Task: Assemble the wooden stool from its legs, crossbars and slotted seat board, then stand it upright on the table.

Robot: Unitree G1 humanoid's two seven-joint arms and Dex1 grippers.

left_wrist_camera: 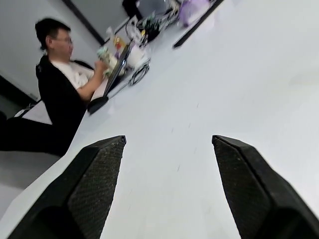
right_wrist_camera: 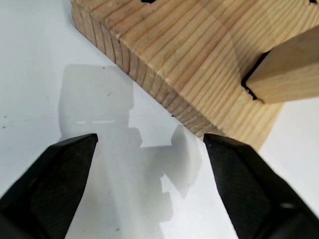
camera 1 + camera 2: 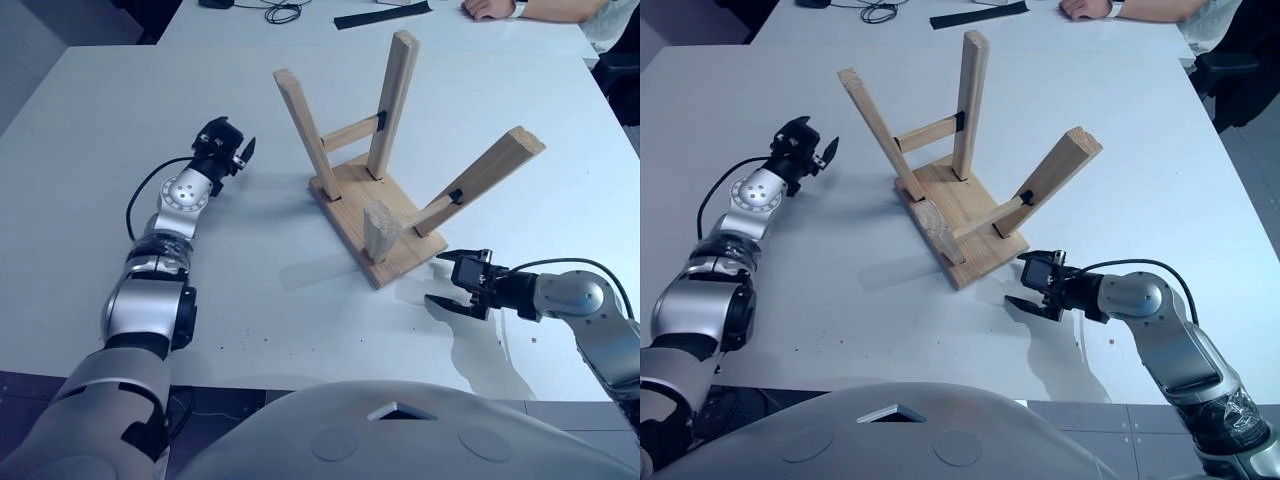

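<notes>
The stool (image 3: 370,200) sits upside down at the centre of the table (image 3: 120,120), its seat board (image 3: 352,200) flat on the surface and the legs pointing up, so only the turning-over appears left. The right gripper (image 3: 445,280) hovers just beside the board's corner at about 4 o'clock, fingers spread wide and holding nothing. The left gripper (image 3: 240,155) is well apart at 9 o'clock, equally wide and empty. The main risk is a one-sided lift: gripped at that corner alone, the board would likely pivot or skid across the smooth table. The leg at 3 o'clock (image 3: 485,180) splays far outward, and its crossbar (image 3: 430,212) looks loosely seated, so tipping could shake a joint free or let the stool topple.
</notes>
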